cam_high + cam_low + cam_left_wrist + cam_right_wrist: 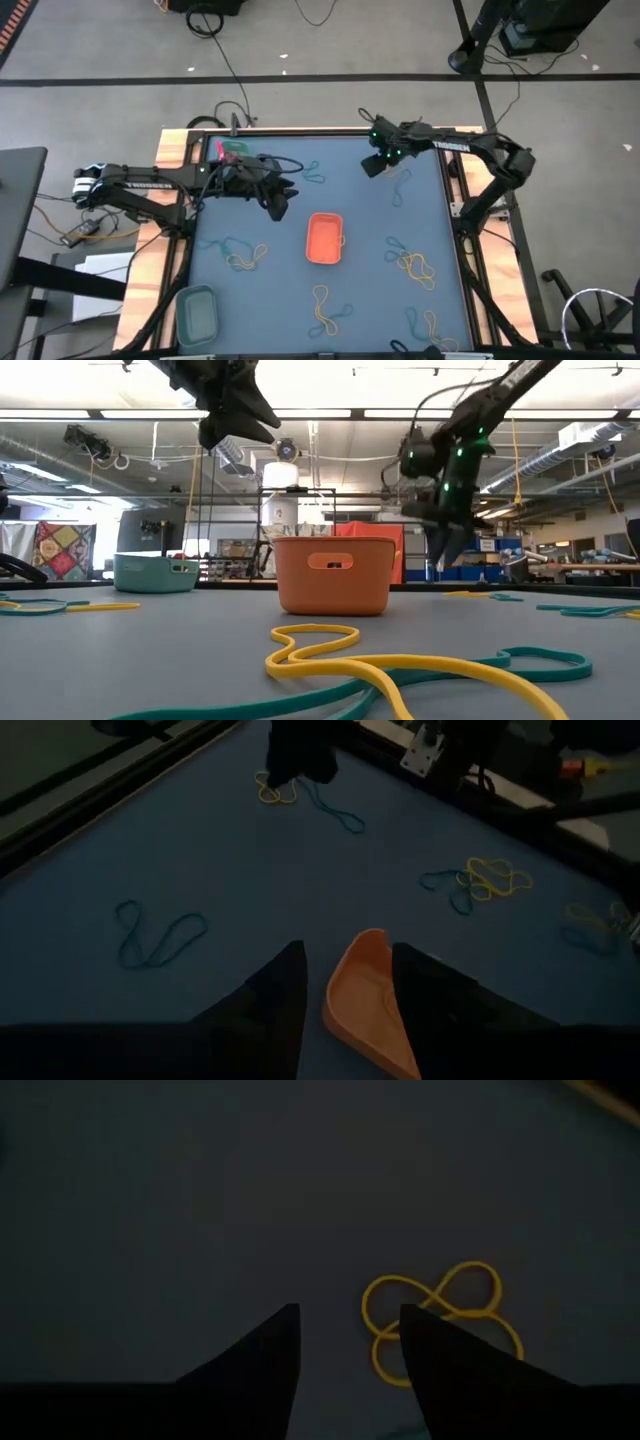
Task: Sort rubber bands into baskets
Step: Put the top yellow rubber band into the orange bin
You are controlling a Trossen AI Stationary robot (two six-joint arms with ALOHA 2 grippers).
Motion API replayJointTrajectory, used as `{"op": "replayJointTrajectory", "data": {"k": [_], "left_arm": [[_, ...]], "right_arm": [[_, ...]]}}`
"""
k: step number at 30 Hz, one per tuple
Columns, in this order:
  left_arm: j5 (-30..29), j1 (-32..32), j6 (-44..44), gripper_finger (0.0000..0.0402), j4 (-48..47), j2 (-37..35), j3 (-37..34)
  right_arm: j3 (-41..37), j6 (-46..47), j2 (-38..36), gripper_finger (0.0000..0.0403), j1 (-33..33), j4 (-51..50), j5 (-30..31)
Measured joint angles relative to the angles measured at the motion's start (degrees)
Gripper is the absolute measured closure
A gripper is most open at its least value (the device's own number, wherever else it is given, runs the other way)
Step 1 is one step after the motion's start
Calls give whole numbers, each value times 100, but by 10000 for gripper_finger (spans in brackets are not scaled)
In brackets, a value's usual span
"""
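Note:
Rubber bands in yellow and teal lie scattered flat on the blue mat [290, 285], among them a yellow cluster [418, 265] and a teal one [315, 172]. The orange basket [325, 238] stands mid-table, the dull teal basket [197, 312] at the near left, the green basket [232, 150] at the far left. My left gripper [278, 205] hovers open above the mat, left of and beyond the orange basket [365, 1000]. My right gripper [372, 167] points down, open, over the far middle, with a looped yellow band [440, 1310] on the mat beside one finger.
Black cables [262, 165] trail over the left arm near the green basket. Wooden table edges [150, 260] frame the mat. Bare mat lies between the orange basket and the right-side bands [400, 250]. In the low view a yellow and teal band [400, 665] lies close in front.

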Motion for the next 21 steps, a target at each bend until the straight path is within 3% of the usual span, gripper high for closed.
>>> {"op": "replayJointTrajectory", "data": {"k": [4, 10, 13, 19, 21], "left_arm": [[0, 13, 83, 250, -3, 0, 0], [-21, 22, 121, 250, -12, 0, 0], [-87, 22, 201, 250, -6, 0, 0], [-121, 48, 227, 250, -1, 0, 0], [-122, 48, 225, 250, -1, 0, 0]], "right_arm": [[0, -313, 377, 219, -85, -294, -169], [0, -605, 778, 233, -96, -348, 57], [23, -724, 932, 271, -145, -304, 77], [30, -765, 1007, 386, -211, -152, -42], [18, -787, 908, 393, -211, -137, -109]]}}
